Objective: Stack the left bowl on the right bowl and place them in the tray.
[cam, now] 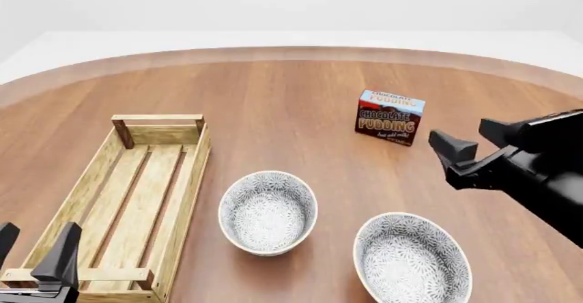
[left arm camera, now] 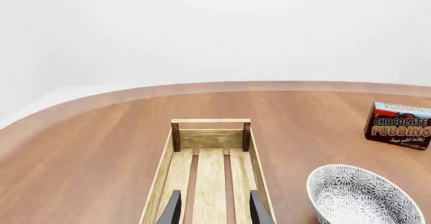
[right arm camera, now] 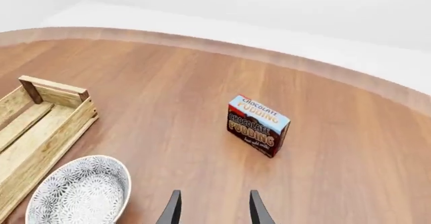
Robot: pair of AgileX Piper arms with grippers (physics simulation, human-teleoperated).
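Note:
Two grey-patterned white bowls stand on the wooden table, the left bowl [cam: 267, 212] just right of the tray [cam: 185, 204] and the right bowl [cam: 411, 261] nearer the front edge. The tray is a long, empty crate of light slats. My left gripper [cam: 32, 252] hangs open over the tray's near end, holding nothing. My right gripper [cam: 472, 140] is open and empty too, raised above the table, behind the right bowl. In the left wrist view, my left gripper [left arm camera: 215, 211] sits over the tray [left arm camera: 211, 138], with the left bowl [left arm camera: 364, 196] beside it. The right wrist view shows the left bowl [right arm camera: 81, 191], the tray [right arm camera: 57, 95] and my right gripper [right arm camera: 213, 210].
A small chocolate pudding box [cam: 389, 117] stands upright behind the bowls, just left of my right gripper; it also shows in both wrist views, pudding box [left arm camera: 398, 125] and pudding box [right arm camera: 258, 125]. The table's curved far edge [cam: 291, 52] meets a white floor.

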